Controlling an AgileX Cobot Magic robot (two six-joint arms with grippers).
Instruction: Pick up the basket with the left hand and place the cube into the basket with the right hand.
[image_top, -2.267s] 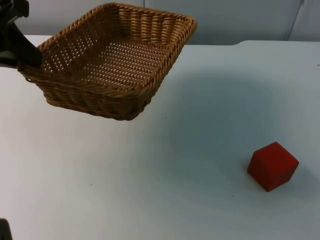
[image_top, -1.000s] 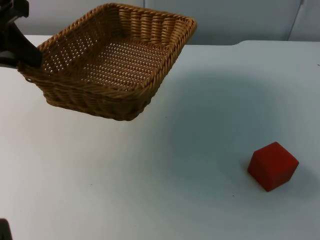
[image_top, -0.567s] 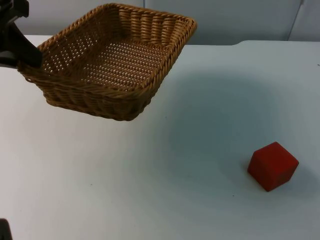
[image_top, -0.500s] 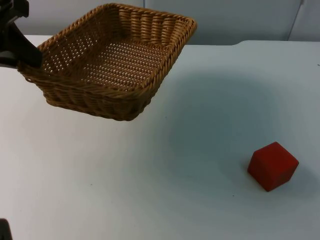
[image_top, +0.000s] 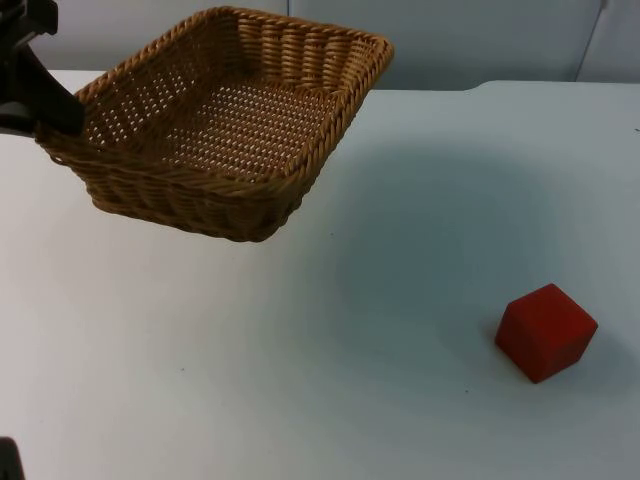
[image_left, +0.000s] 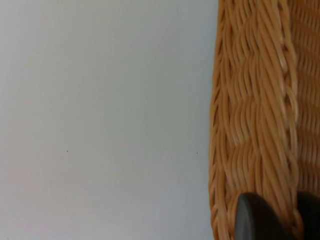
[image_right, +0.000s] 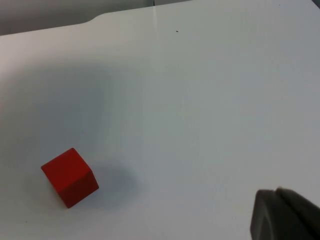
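A woven wicker basket (image_top: 235, 125) hangs tilted above the table's far left part. My left gripper (image_top: 50, 112) is shut on its left rim. In the left wrist view the basket's rim (image_left: 260, 125) runs between the two black fingertips (image_left: 256, 220) of the left gripper (image_left: 282, 220). The red cube (image_top: 545, 332) rests on the white table at the near right, well apart from the basket. The cube (image_right: 69, 177) also lies ahead of my right gripper (image_right: 278, 200), which waits off to the side, shut and holding nothing.
The white table (image_top: 350, 350) stretches bare between the basket and the cube. A grey partition wall (image_top: 480, 40) closes off the far edge. The basket casts a soft shadow on the middle of the table.
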